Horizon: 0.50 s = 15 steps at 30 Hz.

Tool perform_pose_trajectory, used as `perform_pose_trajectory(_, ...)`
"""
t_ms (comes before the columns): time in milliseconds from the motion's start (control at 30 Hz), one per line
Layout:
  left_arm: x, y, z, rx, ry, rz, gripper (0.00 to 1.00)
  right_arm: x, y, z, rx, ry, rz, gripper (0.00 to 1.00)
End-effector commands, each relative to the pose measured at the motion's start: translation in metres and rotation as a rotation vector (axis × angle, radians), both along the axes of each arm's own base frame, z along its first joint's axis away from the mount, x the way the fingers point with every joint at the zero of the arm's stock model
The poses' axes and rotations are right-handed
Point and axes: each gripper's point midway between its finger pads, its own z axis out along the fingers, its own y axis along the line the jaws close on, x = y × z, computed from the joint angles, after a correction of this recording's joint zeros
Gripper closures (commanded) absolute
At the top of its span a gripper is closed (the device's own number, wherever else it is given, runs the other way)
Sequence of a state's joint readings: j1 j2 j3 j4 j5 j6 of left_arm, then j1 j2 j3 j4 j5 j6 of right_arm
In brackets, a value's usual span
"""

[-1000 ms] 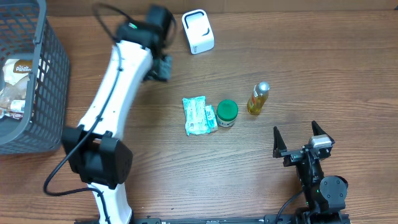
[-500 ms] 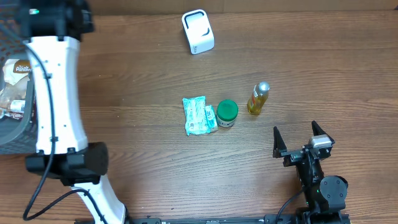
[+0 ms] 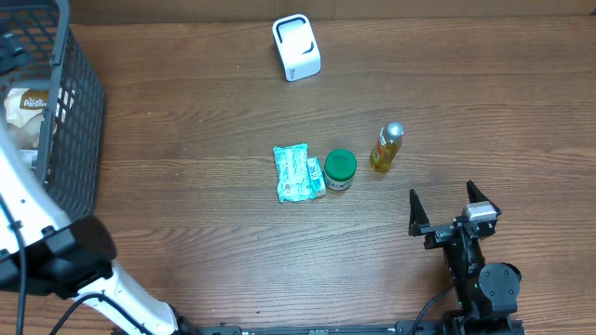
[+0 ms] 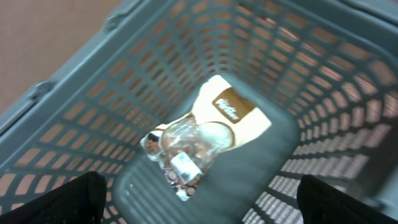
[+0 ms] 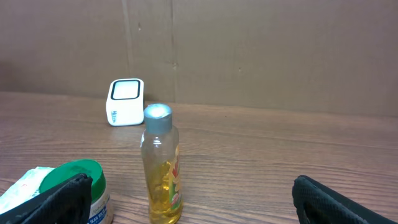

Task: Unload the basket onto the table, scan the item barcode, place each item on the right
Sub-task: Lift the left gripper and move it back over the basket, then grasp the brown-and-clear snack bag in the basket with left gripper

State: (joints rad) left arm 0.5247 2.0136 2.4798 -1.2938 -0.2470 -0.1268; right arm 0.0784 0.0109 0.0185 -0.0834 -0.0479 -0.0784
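Snack bag (image 4: 231,119) in basket (image 4: 311,81) (grey mesh); left pincer (image 4: 202,199) wide, right pincer (image 5: 199,202) wide.

Snack pkg (image 4: 214,121) lies flat on basket (image 4: 311,74) floor.

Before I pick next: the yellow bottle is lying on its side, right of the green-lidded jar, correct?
No: the yellow bottle stands upright, as the right wrist view shows. It is right of the green-lidded jar.
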Motion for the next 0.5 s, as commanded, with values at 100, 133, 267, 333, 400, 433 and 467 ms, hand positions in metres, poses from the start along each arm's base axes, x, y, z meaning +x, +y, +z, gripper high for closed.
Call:
perform_pose_trajectory(100, -0.022, 0.029, -0.018, -0.116, -0.012, 0.024, 0.0, 0.0, -0.001, -0.003, -0.001, 0.0, -0.002, 0.0)
perform_pose_trajectory(133, -0.025, 0.034, -0.022, -0.122, -0.004, 0.035, 0.0, 0.0, -0.001, -0.003, -0.001, 0.0, -0.002, 0.0)
perform_pose_trajectory(267, -0.024, 0.049, -0.048, -0.153, 0.047, 0.019, 0.0, 0.0, -0.001, -0.003, -0.001, 0.0, -0.002, 0.0)
perform_pose_trajectory(333, -0.019, 0.051, -0.069, -0.184, 0.086, -0.015, 0.0, 0.0, -0.001, -0.003, -0.001, 0.0, -0.002, 0.0)
perform_pose_trajectory(400, -0.015, 0.054, -0.088, -0.206, 0.125, -0.025, 0.0, 0.0, -0.001, -0.003, -0.001, 0.0, -0.002, 0.0)
perform_pose_trajectory(433, -0.013, 0.054, -0.098, -0.219, 0.149, -0.033, 0.0, 0.0, -0.001, -0.003, -0.001, 0.0, -0.002, 0.0)
perform_pose_trajectory(467, -0.011, 0.055, -0.109, -0.229, 0.174, -0.046, 0.0, 0.0, -0.001, -0.003, -0.001, 0.0, -0.002, 0.0)
